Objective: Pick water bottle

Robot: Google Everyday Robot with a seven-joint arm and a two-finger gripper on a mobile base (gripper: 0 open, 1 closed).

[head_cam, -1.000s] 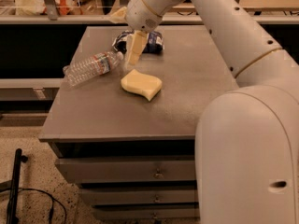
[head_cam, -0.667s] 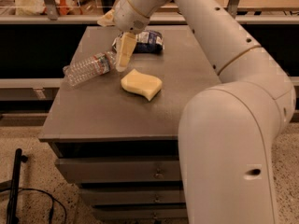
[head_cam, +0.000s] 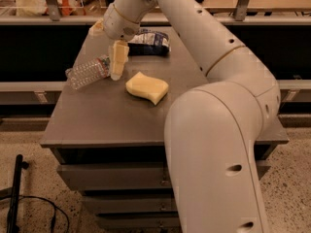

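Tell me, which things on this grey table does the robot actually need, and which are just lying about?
For the job: small clear ribbed plastic water bottle, lying on its side near the table's left edge; cream gripper, poised at the bottle's right end.
Just lying about: wavy yellow sponge; dark blue-and-white snack bag at the back.

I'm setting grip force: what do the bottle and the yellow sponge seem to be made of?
The water bottle looks like thin clear plastic, glossy: the table shows through its ribbed walls. The sponge looks like soft matte foam, pale yellow with wavy edges; likely, not certain. The gripper hangs at the bottle's right end.
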